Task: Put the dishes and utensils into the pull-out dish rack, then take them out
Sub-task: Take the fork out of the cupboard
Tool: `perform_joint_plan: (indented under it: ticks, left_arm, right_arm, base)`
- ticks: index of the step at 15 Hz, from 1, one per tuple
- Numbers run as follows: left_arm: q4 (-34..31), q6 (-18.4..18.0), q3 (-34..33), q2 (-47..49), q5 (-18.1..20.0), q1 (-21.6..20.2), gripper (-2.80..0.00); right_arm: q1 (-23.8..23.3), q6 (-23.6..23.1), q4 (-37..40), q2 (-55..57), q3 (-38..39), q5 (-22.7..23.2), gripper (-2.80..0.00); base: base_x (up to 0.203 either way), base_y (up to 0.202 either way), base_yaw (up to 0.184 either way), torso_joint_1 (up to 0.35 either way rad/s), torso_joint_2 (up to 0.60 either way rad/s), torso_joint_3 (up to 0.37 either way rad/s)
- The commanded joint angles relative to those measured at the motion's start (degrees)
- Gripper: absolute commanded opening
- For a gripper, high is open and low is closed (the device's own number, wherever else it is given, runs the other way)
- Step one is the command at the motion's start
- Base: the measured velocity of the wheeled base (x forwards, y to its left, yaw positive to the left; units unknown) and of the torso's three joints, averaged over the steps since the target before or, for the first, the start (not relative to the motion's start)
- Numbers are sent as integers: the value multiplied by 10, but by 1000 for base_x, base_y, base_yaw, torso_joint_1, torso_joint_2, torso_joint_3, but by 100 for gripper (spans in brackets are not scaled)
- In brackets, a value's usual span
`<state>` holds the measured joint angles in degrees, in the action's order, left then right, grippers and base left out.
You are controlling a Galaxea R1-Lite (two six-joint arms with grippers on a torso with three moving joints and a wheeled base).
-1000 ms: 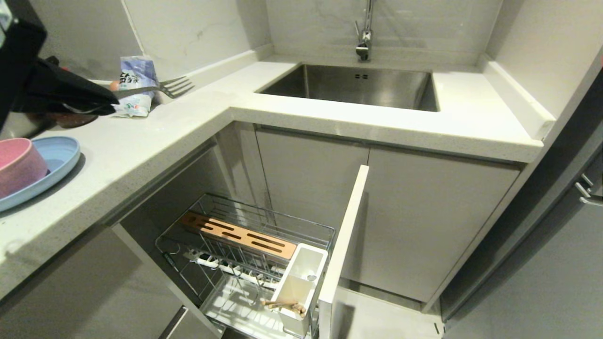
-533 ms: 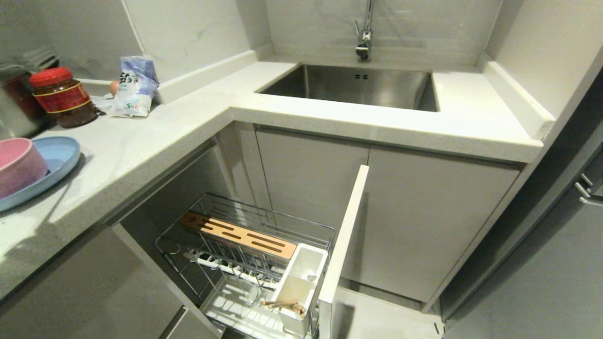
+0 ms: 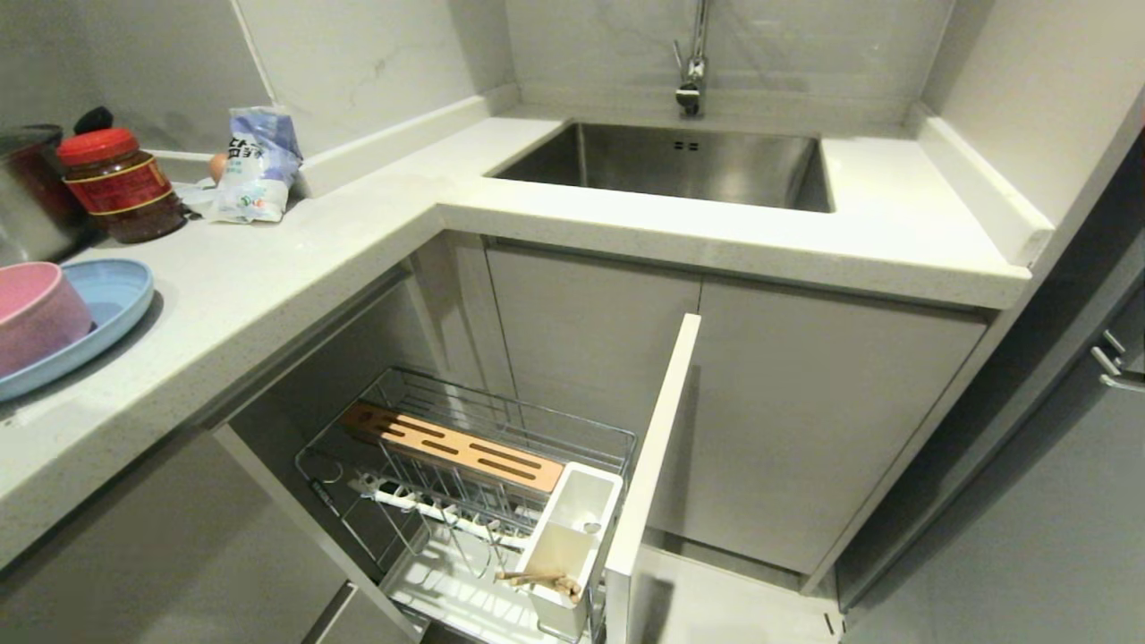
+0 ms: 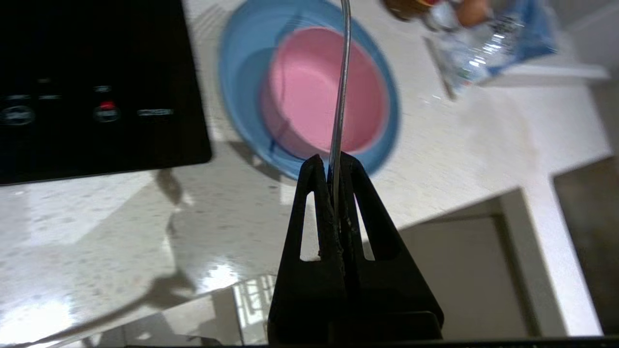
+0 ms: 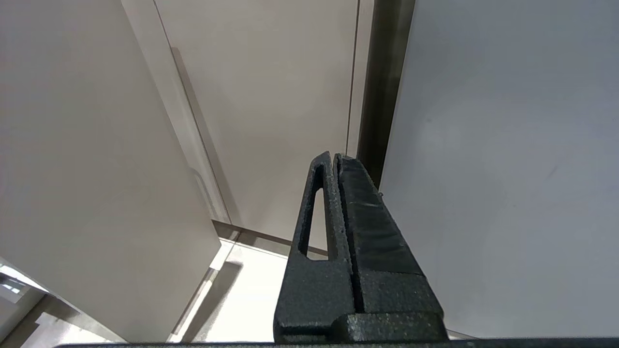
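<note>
Fork (image 4: pixel 340 87) is clamped edge-on between my left gripper (image 4: pixel 332 166) fingers, handle pinched at the tips, the rest running away from the wrist over the pink bowl (image 4: pixel 323 92). I can't see the tines, they run off frame. Left gripper hangs above the counter (image 4: pixel 464 145), out of the head view. Bowl sits inside the blue plate (image 3: pixel 112 295) at the counter's left edge, just beside a black cooktop (image 4: pixel 92 87). Red-lidded jar (image 3: pixel 121 183) and a blue-white bag (image 3: pixel 255 165) stand at the back edge by the wall; sink (image 3: pixel 689 165) is at the far corner. Rack (image 3: pixel 483 492) is pulled out below the counter, front panel (image 3: pixel 648 465) standing open. Chopsticks (image 3: pixel 541 581) are in the white cup (image 3: pixel 572 537) at the rack's front corner, next to the panel; wooden bar (image 3: pixel 452 444) runs along the rack's far side. Right gripper (image 5: pixel 334 159) is parked low facing cabinet doors (image 5: pixel 271 96), fingers pressed together, holding nothing.
</note>
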<state>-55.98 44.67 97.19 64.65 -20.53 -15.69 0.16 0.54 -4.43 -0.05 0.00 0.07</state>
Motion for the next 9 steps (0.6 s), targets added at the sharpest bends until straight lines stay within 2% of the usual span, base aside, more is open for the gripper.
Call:
perform_joint_plan:
  ticks: [1, 6, 9]
  left_arm:
    - [34, 2, -68, -14, -1, -41, -280]
    - [243, -46, -254, -23, 14, -116, -280]
    - [315, -56, -302, -20, 69, -125, -280]
  right_arm:
    - [0, 0, -1, 0, 15, 0, -280]
    - [0, 0, -1, 0, 15, 0, -280]
    - [0, 0, -1, 0, 15, 0, -280]
  base:
    - [0, 0, 0, 0, 0, 0]
    - [0, 0, 0, 0, 0, 0]
    - [0, 0, 0, 0, 0, 0]
